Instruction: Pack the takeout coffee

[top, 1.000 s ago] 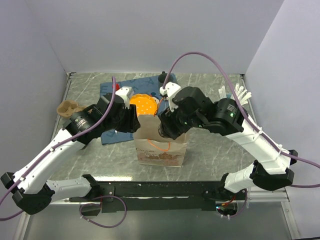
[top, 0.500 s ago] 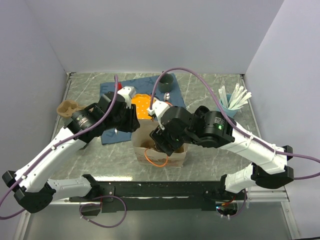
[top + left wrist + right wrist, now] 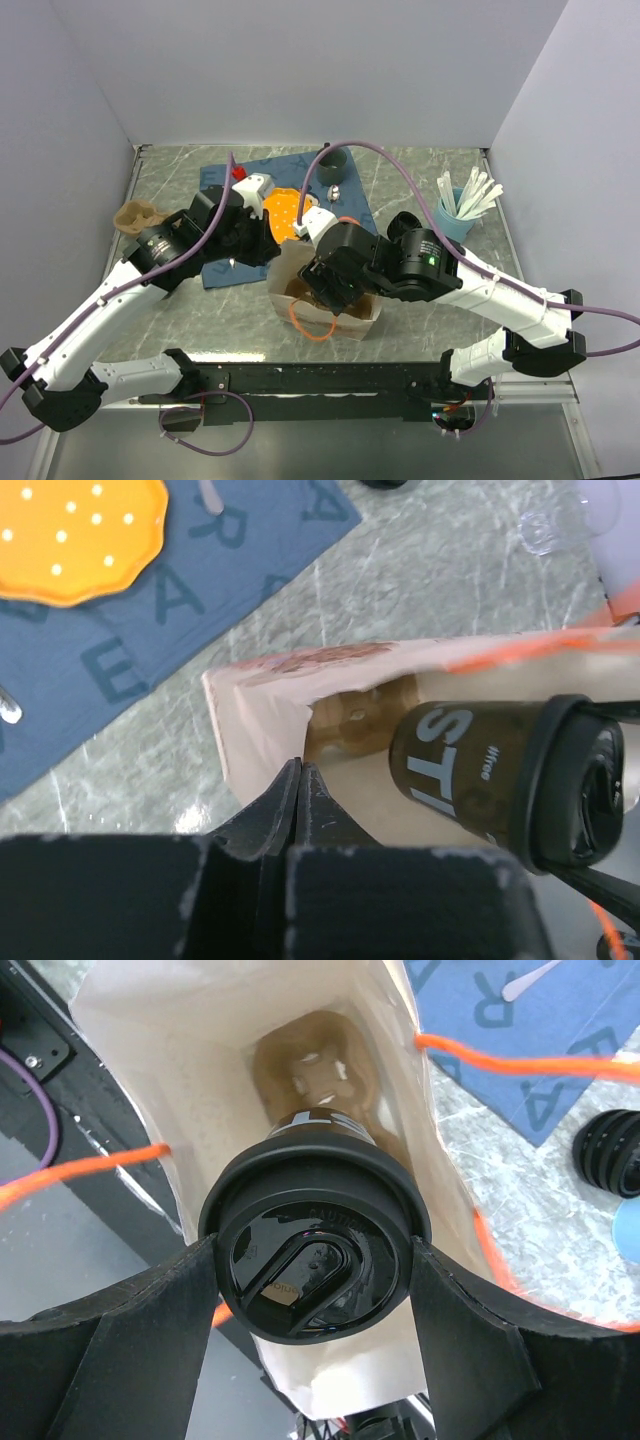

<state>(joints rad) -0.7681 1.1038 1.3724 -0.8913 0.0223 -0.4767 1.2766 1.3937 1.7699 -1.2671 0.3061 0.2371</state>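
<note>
While the left gripper (image 3: pixel 299 780) pinches the bag (image 3: pixel 258 715) wall, fingers closed flat on the paper, item in hand: coffee cup (image 3: pixel 470 765), black lid up, clamped at the rim between the right gripper (image 3: pixel 314 1285) fingers, part-way inside the bag mouth above the cardboard carrier (image 3: pixel 312 1068) at the bottom. Step, as judged: lowering cup into a carrier socket. Next move calls for a straight descent, centred on the socket, then release. Change from a second ago: right arm lower, bag leaning, less printed front showing
</note>
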